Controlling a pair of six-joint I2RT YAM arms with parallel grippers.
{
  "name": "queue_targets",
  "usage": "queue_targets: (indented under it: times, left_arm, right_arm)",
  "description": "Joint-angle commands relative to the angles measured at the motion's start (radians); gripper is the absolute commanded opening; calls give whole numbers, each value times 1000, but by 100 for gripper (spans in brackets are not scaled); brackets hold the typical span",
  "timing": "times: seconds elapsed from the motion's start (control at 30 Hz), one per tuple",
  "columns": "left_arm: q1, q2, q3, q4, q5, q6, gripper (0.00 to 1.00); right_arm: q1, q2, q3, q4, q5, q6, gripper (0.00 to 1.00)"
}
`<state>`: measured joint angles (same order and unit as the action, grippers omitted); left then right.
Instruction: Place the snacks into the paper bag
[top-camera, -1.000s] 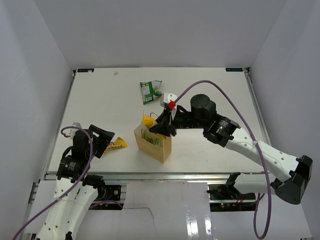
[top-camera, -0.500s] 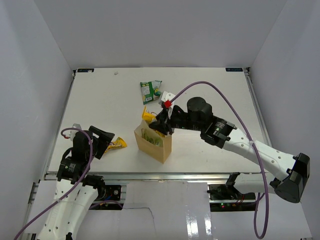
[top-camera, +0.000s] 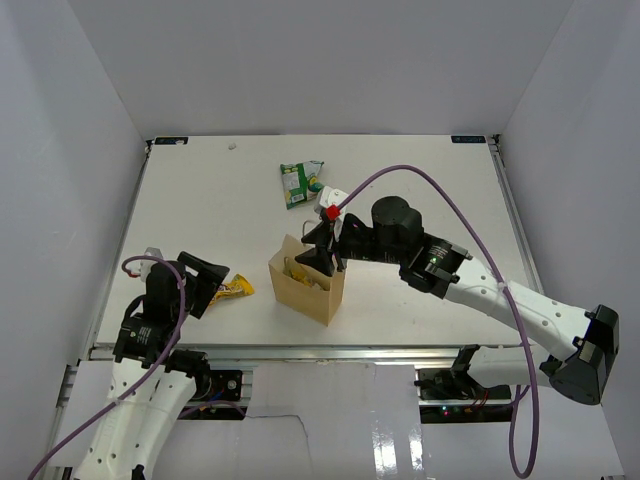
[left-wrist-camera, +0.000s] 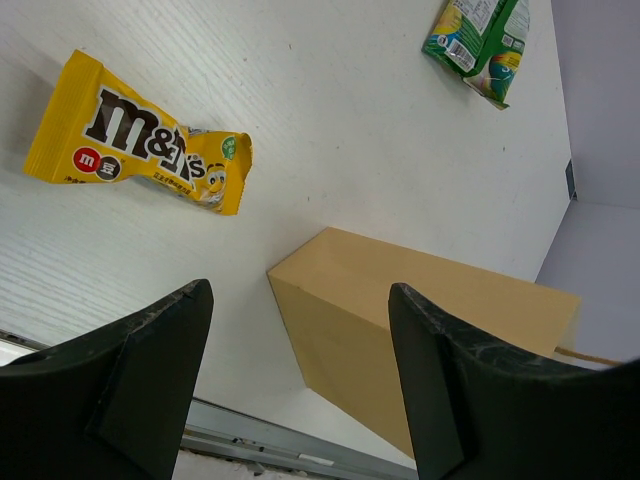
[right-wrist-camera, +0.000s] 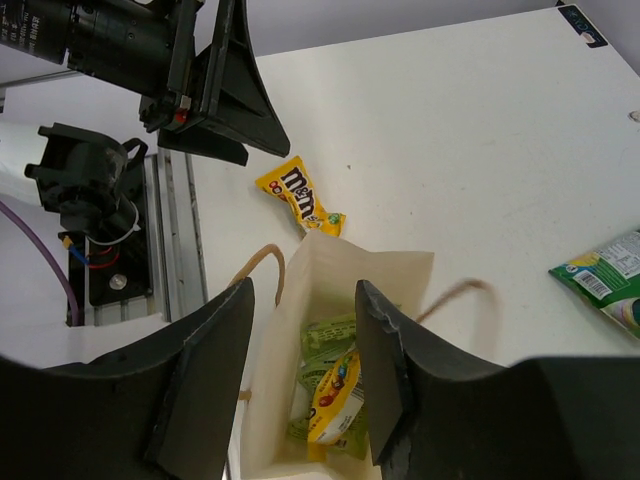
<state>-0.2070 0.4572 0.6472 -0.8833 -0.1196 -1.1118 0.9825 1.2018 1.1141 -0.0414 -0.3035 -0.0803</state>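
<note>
The tan paper bag (top-camera: 308, 287) stands upright near the table's front edge. My right gripper (top-camera: 323, 250) hovers over its mouth, open and empty. The right wrist view looks down into the bag (right-wrist-camera: 370, 275): pale green packets (right-wrist-camera: 328, 338) lie at the bottom with a yellow wrapper (right-wrist-camera: 337, 400) on top. The right gripper (right-wrist-camera: 305, 290) has its jaws apart above them. A yellow packet with brown lettering (top-camera: 233, 289) lies on the table left of the bag. My left gripper (top-camera: 207, 282) is open beside it. The green-and-white bag (top-camera: 302, 183) lies farther back.
The left wrist view shows the yellow packet (left-wrist-camera: 140, 135), the paper bag's side (left-wrist-camera: 430, 330), the green-and-white bag (left-wrist-camera: 478, 40) and the table's front rail (left-wrist-camera: 260, 440). Grey walls close in the table on three sides.
The yellow wrapper seen at the bag's far rim is now down inside the bag. My right gripper has shifted slightly left over the bag. The left arm has not moved.
</note>
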Motion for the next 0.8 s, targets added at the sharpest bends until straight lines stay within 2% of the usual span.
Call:
queue_targets:
  times: [0.0, 0.07, 0.1, 0.13, 0.17, 0.23, 0.37, 0.4, 0.53, 0.67, 0.77]
  left_arm:
    - [-3, -3, -6, -3, 6, -19, 81]
    - [-2, 3, -9, -5, 8, -19, 80]
    - [-3, 8, -12, -5, 6, -22, 77]
    - [-3, 26, -17, -11, 2, -32, 74]
    - [-3, 44, -18, -34, -6, -49, 67]
    - [-3, 96, -17, -58, -26, -118, 65]
    - [-3, 329, 8, -95, -29, -239, 72]
    - [-3, 363, 9, -95, -25, -270, 80]
    - [-2, 451, -21, -30, -47, -387, 91]
    - [-2, 462, -99, 168, -97, -401, 90]
    - [8, 506, -123, 245, -130, -401, 87]
  right_arm:
    - [5, -8, 0, 54, 3, -16, 51]
    - [5, -13, 15, 37, -40, -41, 55]
    - [2, -21, 45, -1, -145, -118, 57]
    - [1, -25, 62, -55, -196, -166, 58]
    - [-7, -37, 78, -73, -257, -229, 64]
    - [-25, -47, 115, -106, -278, -266, 69]
    - [-113, -73, 130, -166, -284, -320, 75]
    - [-158, -77, 127, -172, -284, -325, 76]
    - [-287, -100, 96, -187, -310, -305, 78]
    - [-408, -128, 44, -199, -339, -289, 78]
    - [-455, -149, -14, -201, -353, -286, 78]
